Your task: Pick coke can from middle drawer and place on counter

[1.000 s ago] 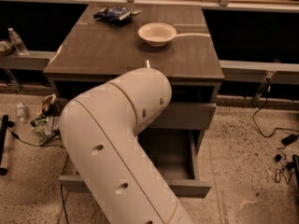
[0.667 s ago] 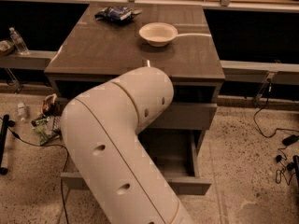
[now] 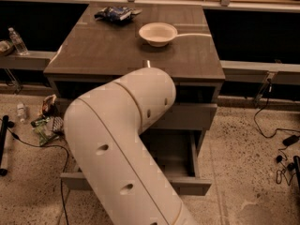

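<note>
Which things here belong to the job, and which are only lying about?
Job: middle drawer, open; counter; coke can and gripper, both out of sight, perhaps behind the arm.
Lying about: white bowl, snack bag, water bottle, floor litter.

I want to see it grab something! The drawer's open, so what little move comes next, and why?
Probably lift the closed gripper out of the open middle drawer. The gripper is hidden behind the white arm, no coke can shows, and the counter holds a white bowl and a dark bag.
</note>
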Action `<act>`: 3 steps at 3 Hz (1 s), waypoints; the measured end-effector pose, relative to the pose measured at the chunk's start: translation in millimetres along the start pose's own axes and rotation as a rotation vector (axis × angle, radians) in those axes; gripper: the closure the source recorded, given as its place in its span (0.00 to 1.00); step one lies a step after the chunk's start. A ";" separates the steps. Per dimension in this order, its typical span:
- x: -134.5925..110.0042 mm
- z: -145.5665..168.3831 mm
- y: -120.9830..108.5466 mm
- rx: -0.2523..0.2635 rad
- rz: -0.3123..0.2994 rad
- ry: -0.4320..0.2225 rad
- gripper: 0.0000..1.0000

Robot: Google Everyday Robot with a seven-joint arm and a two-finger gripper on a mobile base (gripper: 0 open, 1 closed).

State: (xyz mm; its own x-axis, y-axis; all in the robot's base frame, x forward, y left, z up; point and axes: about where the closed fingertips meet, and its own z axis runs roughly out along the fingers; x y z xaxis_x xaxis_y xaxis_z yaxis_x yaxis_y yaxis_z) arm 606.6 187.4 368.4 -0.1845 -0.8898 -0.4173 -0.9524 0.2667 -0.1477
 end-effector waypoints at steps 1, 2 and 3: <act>-0.5 2.3 2.2 -0.027 0.004 -0.007 1.00; 0.7 0.8 1.7 -0.029 0.012 -0.011 1.00; 17.3 -25.5 -8.3 -0.054 0.115 -0.077 1.00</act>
State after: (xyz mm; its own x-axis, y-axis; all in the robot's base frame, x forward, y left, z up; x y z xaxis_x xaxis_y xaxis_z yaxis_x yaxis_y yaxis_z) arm 605.2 160.4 385.2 -0.2760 -0.8229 -0.4966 -0.9381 0.3432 -0.0474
